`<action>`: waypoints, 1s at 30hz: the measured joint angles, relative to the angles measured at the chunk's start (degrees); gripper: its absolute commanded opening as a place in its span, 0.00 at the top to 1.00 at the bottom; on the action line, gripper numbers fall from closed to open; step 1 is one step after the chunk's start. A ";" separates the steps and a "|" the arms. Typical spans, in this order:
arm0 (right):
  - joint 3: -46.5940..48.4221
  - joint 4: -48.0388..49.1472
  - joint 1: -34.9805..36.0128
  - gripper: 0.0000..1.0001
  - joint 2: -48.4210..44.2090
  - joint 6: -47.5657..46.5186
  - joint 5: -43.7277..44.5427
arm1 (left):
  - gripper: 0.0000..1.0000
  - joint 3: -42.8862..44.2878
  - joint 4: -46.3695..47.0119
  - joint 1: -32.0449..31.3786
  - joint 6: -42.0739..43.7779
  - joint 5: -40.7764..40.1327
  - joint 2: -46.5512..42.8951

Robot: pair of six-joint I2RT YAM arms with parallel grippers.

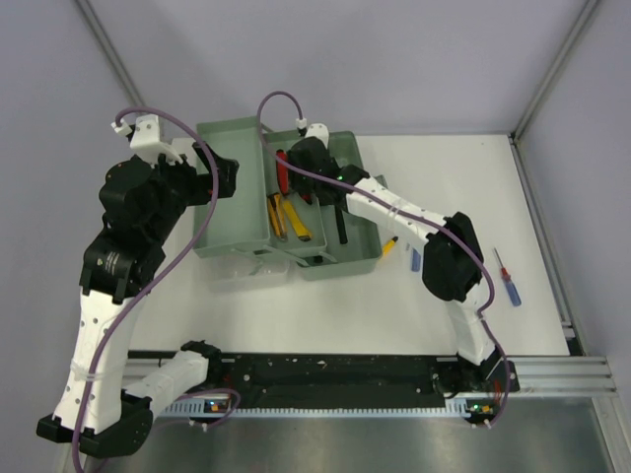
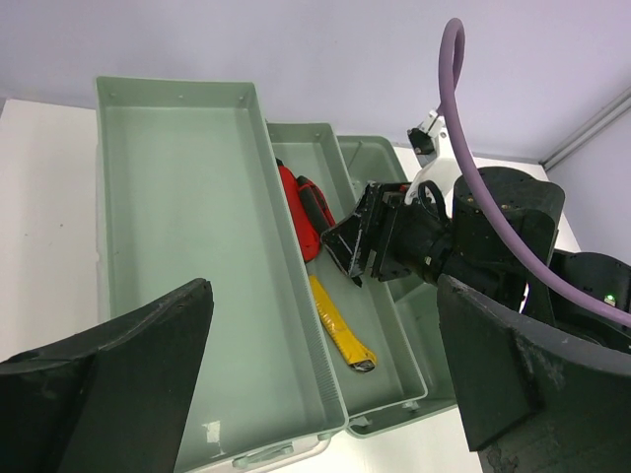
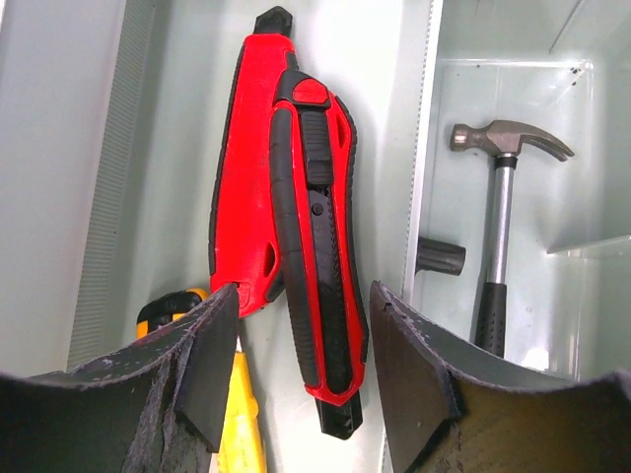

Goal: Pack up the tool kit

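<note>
Nearest you, on the right side of the white counter [image 1: 444, 187], a blue-handled screwdriver [image 1: 510, 286] lies well apart from everything else. Closer to the box, a yellow-handled screwdriver [image 1: 390, 246] lies just beside its right end. A small blue item [image 1: 415, 260] sits next to that, too small to identify.

The toolbox [image 1: 242, 197] sits open at the far left-centre of the counter, its 3 grey-green sections fanned out side by side. The left section is bare inside. Your left end effector [image 2: 323, 286] hangs at the left edge of that section with both fingers spread wide and nothing between them.

The middle tray carries a yellow-handled tool [image 2: 335, 320] at its near end. Beyond it a red utility knife [image 3: 296, 197] lies flat along the tray. Your right end effector [image 3: 304, 288] is down in that tray, with 1 finger on each side of the knife's lower half. The jaws are parted. A thin gap shows at 1 finger, and you cannot tell whether the other touches the red body.

In the right-hand section, past a dividing wall, a hammer [image 3: 501, 217] lies with its black grip toward the arms and its steel claw head at the far end.
</note>
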 measured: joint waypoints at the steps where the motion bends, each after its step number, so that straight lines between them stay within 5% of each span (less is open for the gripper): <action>1: 0.00 0.02 0.00 0.48 0.00 -0.09 0.00 | 0.02 0.00 0.00 0.00 -0.02 0.00 0.00; 10: 0.11 -1.22 -0.15 0.76 0.00 -2.03 -0.02 | 0.02 0.00 0.00 0.00 -0.15 0.00 0.00; 30: 2.62 -0.63 -1.14 0.79 3.48 -7.30 -6.27 | 0.02 0.00 0.00 0.00 -0.87 0.02 0.00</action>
